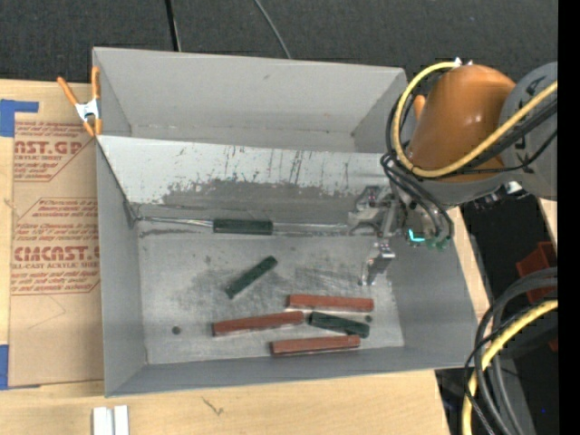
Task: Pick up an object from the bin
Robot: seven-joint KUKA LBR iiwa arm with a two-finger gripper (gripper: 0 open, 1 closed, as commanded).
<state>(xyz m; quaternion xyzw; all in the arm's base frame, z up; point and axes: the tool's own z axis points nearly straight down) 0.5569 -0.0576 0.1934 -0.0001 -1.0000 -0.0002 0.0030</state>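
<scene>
My gripper point(372, 239) hangs over the right side of the bin floor, open, with nothing between its fingers. Its lower fingertip point(378, 268) stands just behind the right end of a red-brown bar point(330, 304). Below that bar lies a short dark green bar point(341, 325), and in front of it a second red-brown bar point(314, 344). A third red-brown bar point(258, 323) lies to the left of these. I cannot tell whether the fingertip touches the floor.
A tilted dark green bar point(251, 276) lies mid-floor, and another dark green bar point(242, 227) rests along the foot of the back wall. The arm with its orange cover and cables comes in over the right rim.
</scene>
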